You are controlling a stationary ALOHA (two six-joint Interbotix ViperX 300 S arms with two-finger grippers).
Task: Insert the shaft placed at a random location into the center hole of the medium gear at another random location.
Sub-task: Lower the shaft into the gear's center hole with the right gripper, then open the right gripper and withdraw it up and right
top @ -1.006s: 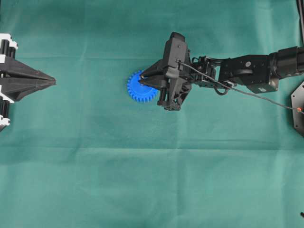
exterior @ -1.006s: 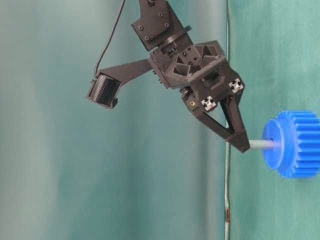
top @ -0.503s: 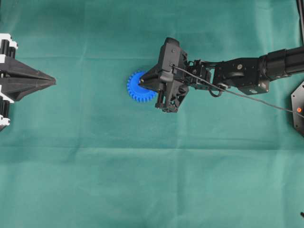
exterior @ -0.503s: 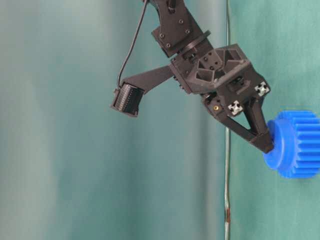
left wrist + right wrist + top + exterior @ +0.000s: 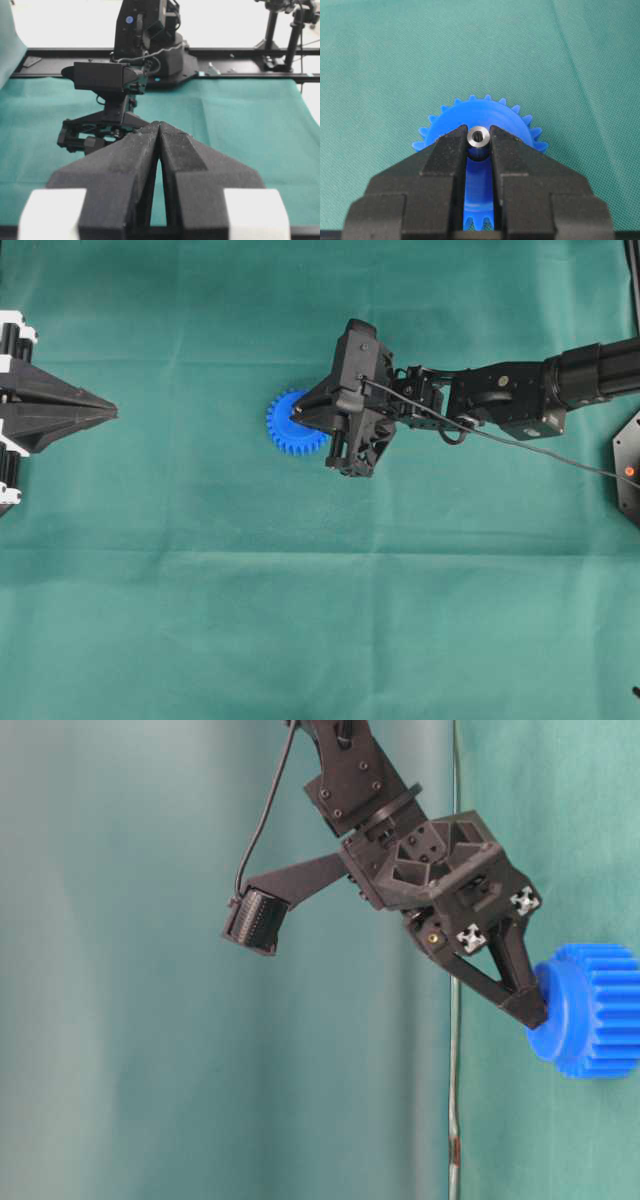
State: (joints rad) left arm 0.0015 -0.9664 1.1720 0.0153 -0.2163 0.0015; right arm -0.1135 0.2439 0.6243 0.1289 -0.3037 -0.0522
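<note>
The blue medium gear (image 5: 288, 428) lies flat on the green cloth, also in the table-level view (image 5: 598, 1010) and the right wrist view (image 5: 480, 111). My right gripper (image 5: 299, 412) is shut on the silver shaft (image 5: 479, 135), its fingertips (image 5: 530, 1008) touching the gear's raised hub. The shaft stands in the hub's middle and only its top end shows. The center hole is hidden by it. My left gripper (image 5: 108, 412) is shut and empty at the left edge, far from the gear; its tips (image 5: 159, 125) meet.
A black plate (image 5: 628, 468) with an orange dot sits at the right edge. The right arm's cable (image 5: 540, 443) trails over the cloth. The right arm's camera housing (image 5: 107, 77) and the black frame rail (image 5: 240, 76) show in the left wrist view.
The right gripper has moved down onto the gear. The shaft, which showed between fingertips and hub one second ago, has gone into the hub. Little moved in the last half second.
</note>
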